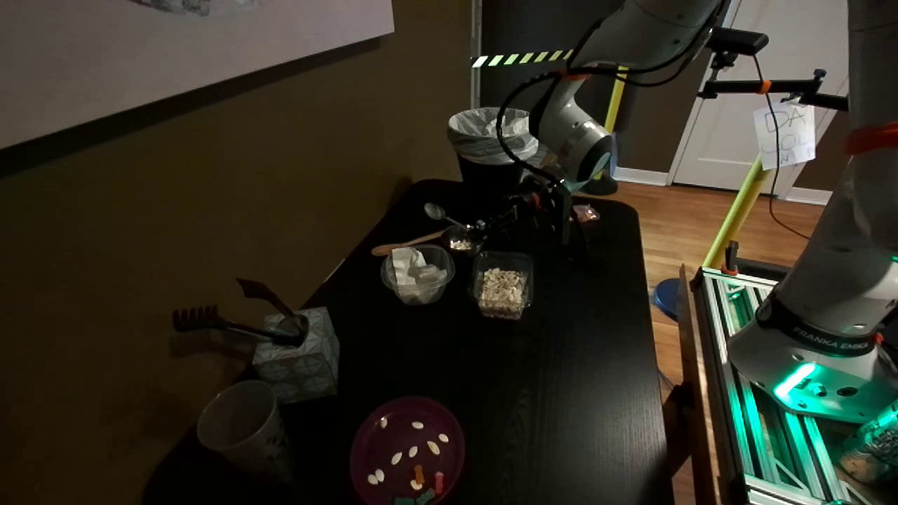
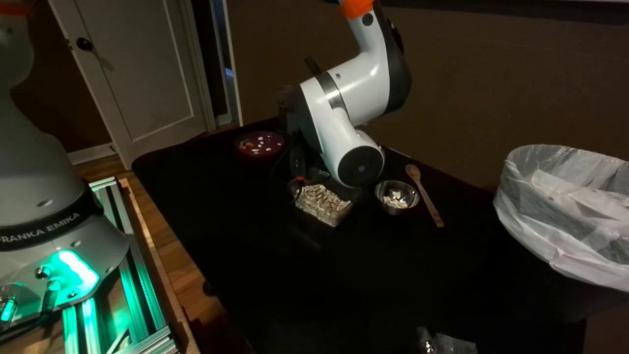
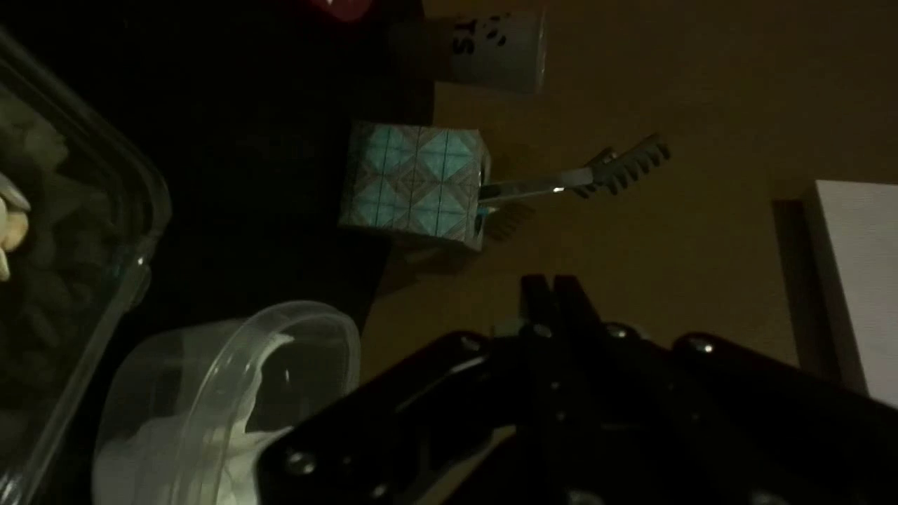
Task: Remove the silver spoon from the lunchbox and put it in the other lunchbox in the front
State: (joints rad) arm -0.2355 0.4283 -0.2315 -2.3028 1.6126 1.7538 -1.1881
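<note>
The square clear lunchbox (image 1: 504, 261), full of whitish pieces, stands mid-table; it also shows in an exterior view (image 2: 322, 215) and at the left of the wrist view (image 3: 158, 200). The other lunchbox (image 1: 424, 293), pale and translucent with white paper inside, stands beside it, also in the wrist view (image 3: 280, 319). My gripper (image 1: 482, 225) is above the table by the far small bowl. The silver spoon (image 1: 435, 211) reaches out from its fingertips, scoop toward the wall. In the wrist view, the fingers (image 3: 552, 278) are nearly together; I cannot make out the spoon there.
A small bowl (image 2: 397, 211) with white bits stands by a wooden spoon (image 2: 427, 201). A lined bin (image 2: 550, 236) is at the table's end. A tissue box (image 1: 298, 365) holding utensils, a cup (image 1: 242, 428) and a purple plate (image 1: 438, 421) stand at the opposite end.
</note>
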